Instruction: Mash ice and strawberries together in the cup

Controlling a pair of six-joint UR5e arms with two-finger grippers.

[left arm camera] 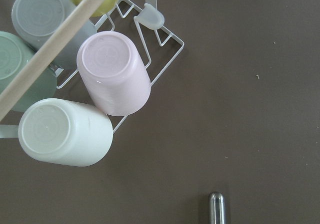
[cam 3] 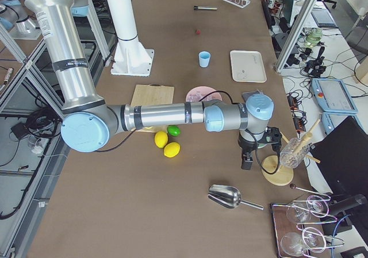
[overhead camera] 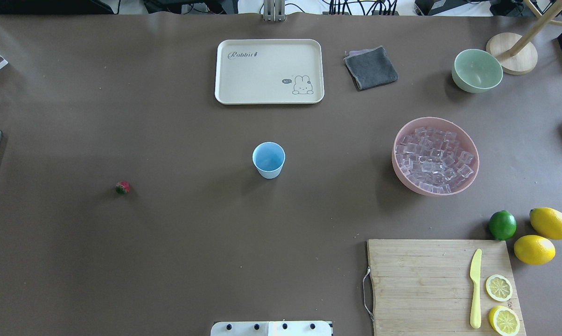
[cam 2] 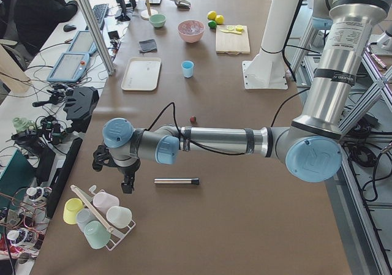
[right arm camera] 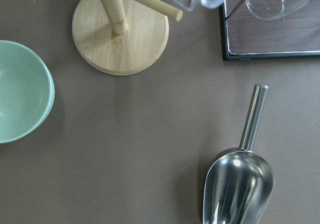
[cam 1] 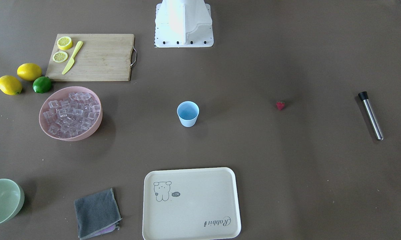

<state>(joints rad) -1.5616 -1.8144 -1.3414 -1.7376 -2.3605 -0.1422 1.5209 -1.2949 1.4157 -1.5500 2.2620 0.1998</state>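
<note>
Left tool (cam 2: 126,184) above cup rack (cam 2: 101,218), right tool (cam 3: 248,161) beside wooden stand (cam 3: 278,173); both open.

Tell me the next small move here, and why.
Probably lower the right hand toward the metal scoop, which lies on the table close by it. The cup looks empty and all the ice sits in the pink bowl, so picking up a tool to move ice seems a sensible start.
</note>
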